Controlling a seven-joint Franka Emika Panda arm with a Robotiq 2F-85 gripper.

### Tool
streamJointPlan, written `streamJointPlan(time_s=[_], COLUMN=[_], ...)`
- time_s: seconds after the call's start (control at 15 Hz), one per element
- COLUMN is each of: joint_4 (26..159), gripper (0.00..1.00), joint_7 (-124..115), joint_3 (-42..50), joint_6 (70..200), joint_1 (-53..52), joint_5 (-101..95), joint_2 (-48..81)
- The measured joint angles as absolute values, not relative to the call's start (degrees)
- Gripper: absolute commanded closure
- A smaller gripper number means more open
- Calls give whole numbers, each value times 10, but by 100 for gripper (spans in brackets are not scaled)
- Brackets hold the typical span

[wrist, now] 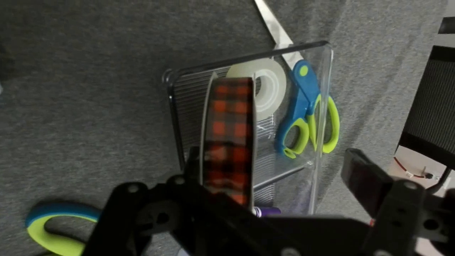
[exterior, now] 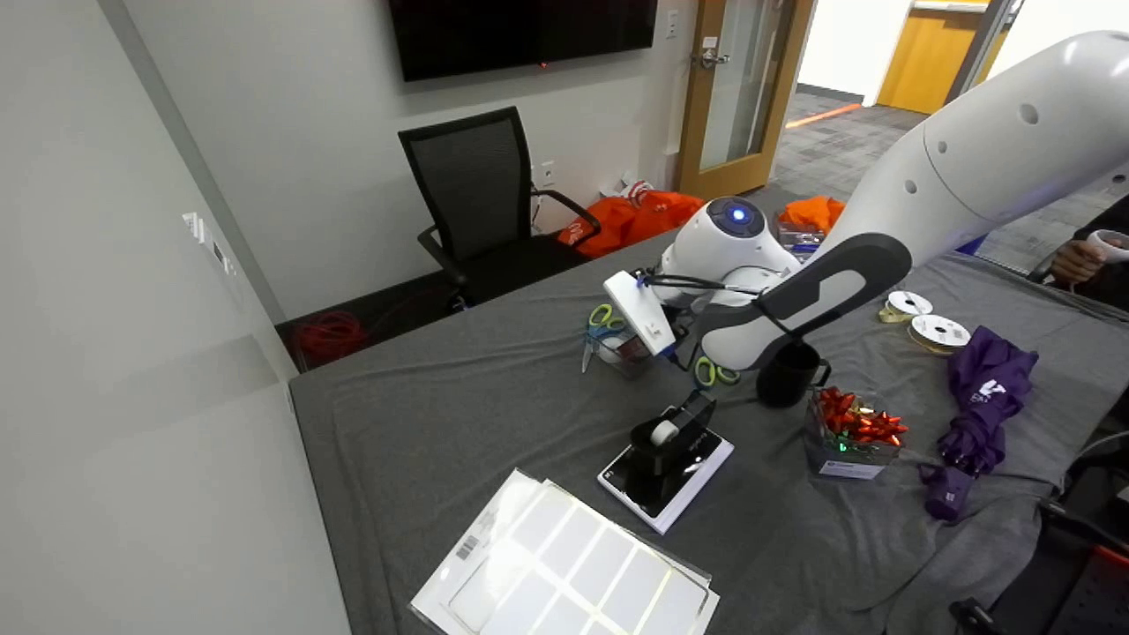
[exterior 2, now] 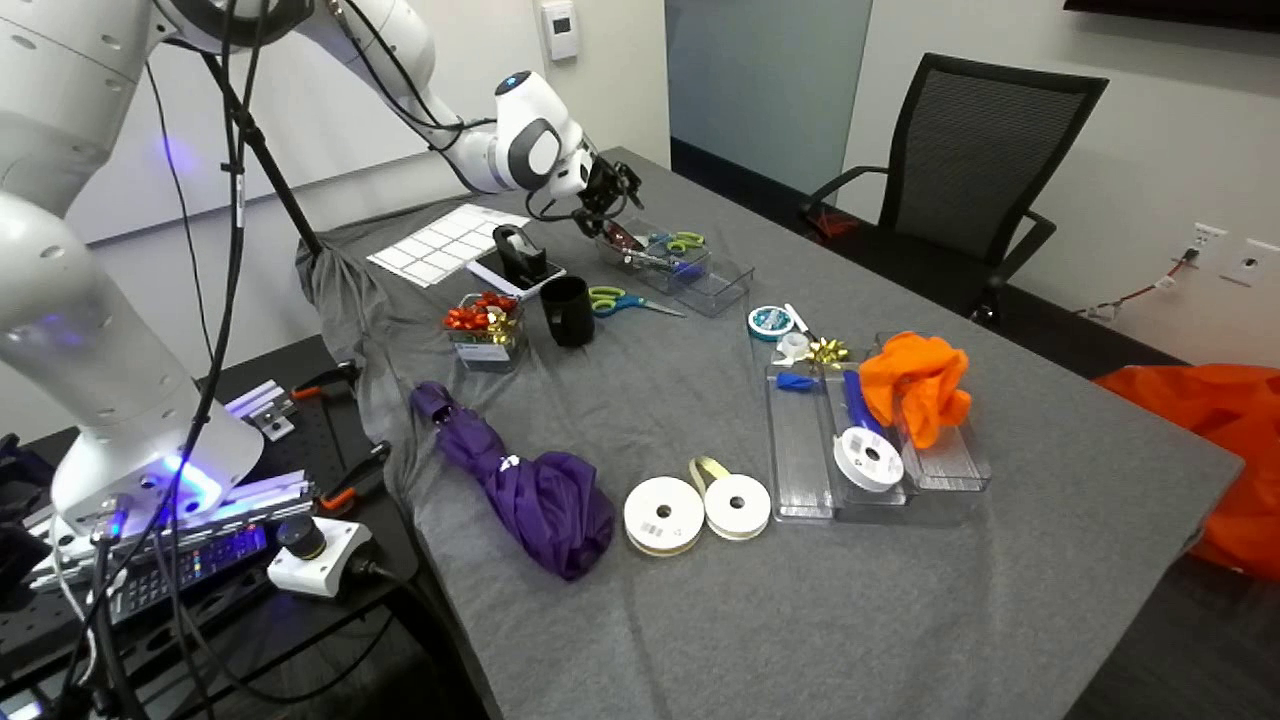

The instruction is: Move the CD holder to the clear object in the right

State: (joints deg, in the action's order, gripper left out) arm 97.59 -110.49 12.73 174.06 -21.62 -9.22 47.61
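Note:
A red and black plaid ribbon spool (wrist: 231, 117) stands on edge in a clear bin (wrist: 323, 44). I cannot tell which thing is the CD holder. My gripper (wrist: 275, 160) is open over the bin. The spool lies between the spread fingers, close beside the left one in the wrist view; the right finger is well apart from it. The gripper's linkage hides the spool's lower end. In an exterior view the gripper (exterior 2: 612, 190) is above the plaid spool (exterior 2: 624, 238). Clear trays (exterior 2: 800, 470) with a white spool (exterior 2: 868, 459) and orange cloth (exterior 2: 915, 385) stand farther along the table.
Tape (wrist: 272, 89) and scissors (wrist: 302, 103) share the bin. Near it are more scissors (exterior 2: 630, 301), a black mug (exterior 2: 567, 312), a tape dispenser (exterior 2: 518, 257) on a white box, and a box of bows (exterior 2: 487, 335). A purple umbrella (exterior 2: 530, 490) and ribbon spools (exterior 2: 664, 512) lie nearer the base.

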Motion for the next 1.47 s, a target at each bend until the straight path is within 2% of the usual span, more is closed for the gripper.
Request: streamJointPlan(time_s=[0.67,0.73,1.13,1.47], joint_4=[963,963,964,985], gripper=[96,92,93,93], joint_7=[-1050,-1049,-1046,-1020], joint_3=[133,137,155,161], joint_6=[1741,1740,1706,1639], joint_1=[-224,-227,-242,-241], joint_5=[-27,-24,-19,-22], joint_2=[492,492,482,417])
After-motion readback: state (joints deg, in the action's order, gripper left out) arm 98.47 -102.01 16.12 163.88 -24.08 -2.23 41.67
